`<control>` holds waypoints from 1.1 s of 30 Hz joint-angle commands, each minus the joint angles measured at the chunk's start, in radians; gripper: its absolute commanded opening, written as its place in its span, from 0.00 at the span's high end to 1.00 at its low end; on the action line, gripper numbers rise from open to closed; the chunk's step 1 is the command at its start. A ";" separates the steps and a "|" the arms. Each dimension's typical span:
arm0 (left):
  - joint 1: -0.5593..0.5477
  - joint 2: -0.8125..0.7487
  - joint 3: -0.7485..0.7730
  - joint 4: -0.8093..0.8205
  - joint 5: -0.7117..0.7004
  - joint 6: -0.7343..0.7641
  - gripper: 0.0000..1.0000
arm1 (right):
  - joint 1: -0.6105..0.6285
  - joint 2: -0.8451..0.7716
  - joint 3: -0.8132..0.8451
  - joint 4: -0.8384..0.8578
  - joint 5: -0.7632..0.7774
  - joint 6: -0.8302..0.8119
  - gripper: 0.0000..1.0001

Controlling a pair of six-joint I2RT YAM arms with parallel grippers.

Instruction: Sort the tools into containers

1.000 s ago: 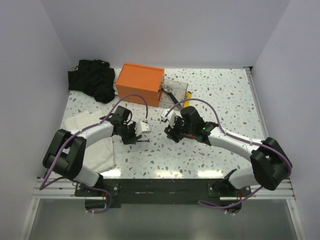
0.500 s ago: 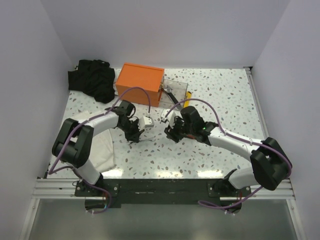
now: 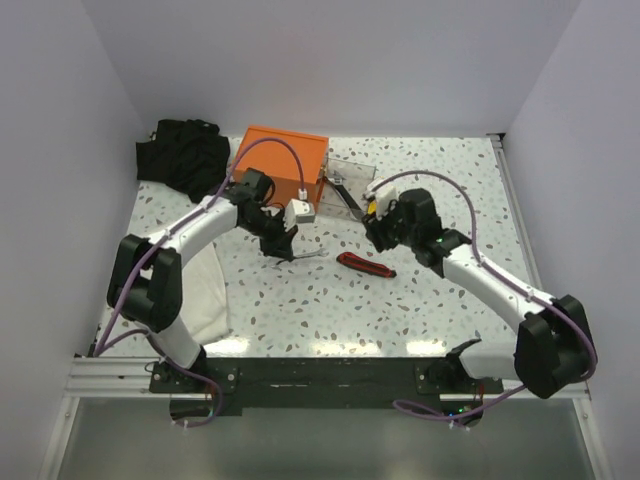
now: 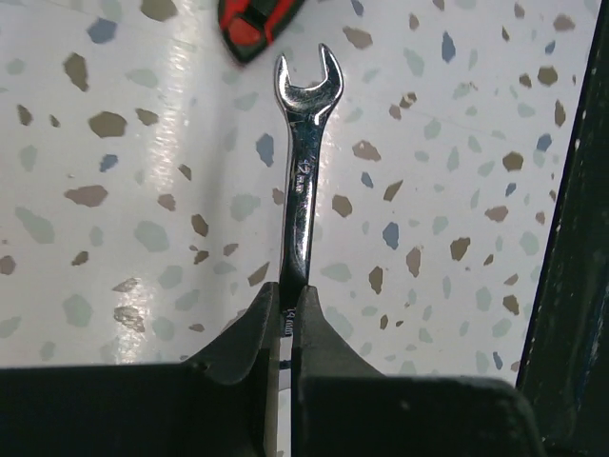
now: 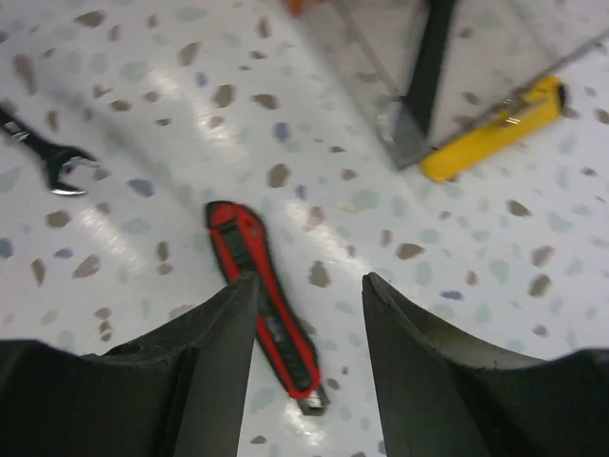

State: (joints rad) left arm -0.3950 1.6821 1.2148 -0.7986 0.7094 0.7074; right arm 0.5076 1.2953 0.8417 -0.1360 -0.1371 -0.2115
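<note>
Pinching a slim, polished metal wrench [image 4: 303, 181] are the left jaws; right jaws stand spread.

This is a robot test bench in a lab. Plain pale walls [image 3: 330, 60] close in a white speckled table [image 3: 440, 180] at 9, 12 and 3 o'clock. At 6 o'clock the left arm [image 3: 200, 230] and the right arm [image 3: 480, 280] are bolted to a black plate [image 3: 320, 378] on a metal rail [image 3: 110, 372]. A purple cable [image 3: 268, 141] loops loose above the left arm.

The props are few:
- an orange box [image 3: 280, 155] at 11 o'clock, with a clear tray [image 3: 350, 175] just beside it
- a black cloth [image 3: 185, 155] at 10 o'clock
- a white cloth [image 3: 205, 300] at 8 o'clock
- a wrench [image 4: 303, 171]
- a red-and-black knife [image 3: 365, 264] near the middle
- a yellow knife [image 5: 495, 129] by the tray
</note>
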 commanded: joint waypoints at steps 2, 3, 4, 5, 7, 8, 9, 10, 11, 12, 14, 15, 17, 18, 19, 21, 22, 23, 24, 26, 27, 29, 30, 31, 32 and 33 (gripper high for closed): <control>-0.002 0.042 0.187 0.132 0.070 -0.216 1.00 | -0.153 -0.045 0.105 -0.056 0.151 0.141 0.49; -0.008 0.057 0.212 0.162 0.070 -0.251 1.00 | -0.170 -0.042 0.112 -0.062 0.172 0.161 0.50; -0.011 0.070 0.260 0.188 0.071 -0.326 1.00 | -0.199 -0.039 0.122 -0.077 0.186 0.197 0.50; -0.016 0.082 0.288 0.229 0.073 -0.359 1.00 | -0.214 -0.030 0.125 -0.085 0.191 0.204 0.51; -0.033 0.125 0.362 0.271 0.059 -0.470 1.00 | -0.245 -0.018 0.131 -0.108 0.195 0.270 0.52; -0.038 0.137 0.380 0.320 0.032 -0.512 1.00 | -0.251 -0.008 0.131 -0.115 0.200 0.283 0.52; -0.048 0.158 0.396 0.347 0.021 -0.551 1.00 | -0.260 -0.004 0.129 -0.120 0.202 0.297 0.53; -0.054 0.168 0.422 0.372 0.004 -0.618 1.00 | -0.273 -0.001 0.129 -0.125 0.199 0.319 0.53; -0.070 0.180 0.437 0.409 -0.029 -0.644 1.00 | -0.279 0.001 0.128 -0.126 0.194 0.326 0.53; -0.079 0.206 0.454 0.423 -0.048 -0.663 1.00 | -0.282 -0.001 0.123 -0.125 0.191 0.334 0.53; -0.108 0.238 0.512 0.450 -0.120 -0.700 1.00 | -0.288 -0.005 0.117 -0.116 0.188 0.345 0.53; -0.114 0.273 0.532 0.458 -0.148 -0.700 1.00 | -0.291 -0.008 0.115 -0.113 0.188 0.347 0.53; -0.136 0.312 0.594 0.476 -0.210 -0.760 1.00 | -0.297 -0.010 0.111 -0.111 0.188 0.350 0.53; -0.142 0.345 0.610 0.480 -0.234 -0.763 1.00 | -0.302 -0.011 0.108 -0.111 0.186 0.348 0.53; -0.149 0.359 0.639 0.487 -0.255 -0.763 1.00 | -0.308 -0.014 0.105 -0.112 0.183 0.350 0.53; -0.165 0.401 0.660 0.521 -0.313 -0.754 1.00 | -0.316 -0.019 0.100 -0.116 0.180 0.351 0.54; -0.168 0.415 0.682 0.533 -0.326 -0.740 1.00 | -0.319 -0.024 0.096 -0.116 0.180 0.350 0.54; -0.171 0.433 0.702 0.536 -0.352 -0.735 1.00 | -0.323 -0.025 0.092 -0.116 0.177 0.351 0.54; -0.171 0.468 0.725 0.530 -0.370 -0.731 1.00 | -0.325 -0.028 0.089 -0.119 0.177 0.351 0.54; -0.174 0.482 0.759 0.529 -0.389 -0.712 1.00 | -0.331 -0.036 0.080 -0.125 0.168 0.350 0.53; -0.174 0.476 0.756 0.527 -0.386 -0.697 1.00 | -0.333 -0.040 0.074 -0.125 0.160 0.336 0.53; -0.174 0.453 0.730 0.526 -0.349 -0.662 0.99 | -0.334 -0.047 0.065 -0.122 0.101 0.307 0.48; -0.174 0.395 0.642 0.550 -0.338 -0.636 0.94 | -0.334 -0.045 0.050 -0.116 0.058 0.258 0.46; -0.174 0.352 0.579 0.584 -0.338 -0.625 0.88 | -0.334 -0.042 0.045 -0.108 0.000 0.236 0.45; -0.173 0.306 0.515 0.666 -0.334 -0.619 0.85 | -0.336 -0.027 0.046 -0.116 -0.040 0.222 0.45; -0.174 0.222 0.414 0.693 -0.332 -0.593 0.81 | -0.334 -0.022 0.049 -0.128 -0.065 0.219 0.45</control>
State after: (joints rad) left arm -0.5705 2.1311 1.8328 -0.2630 0.3676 0.0383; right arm 0.1738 1.2800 0.9028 -0.2676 -0.0410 0.0792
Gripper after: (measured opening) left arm 0.130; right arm 0.545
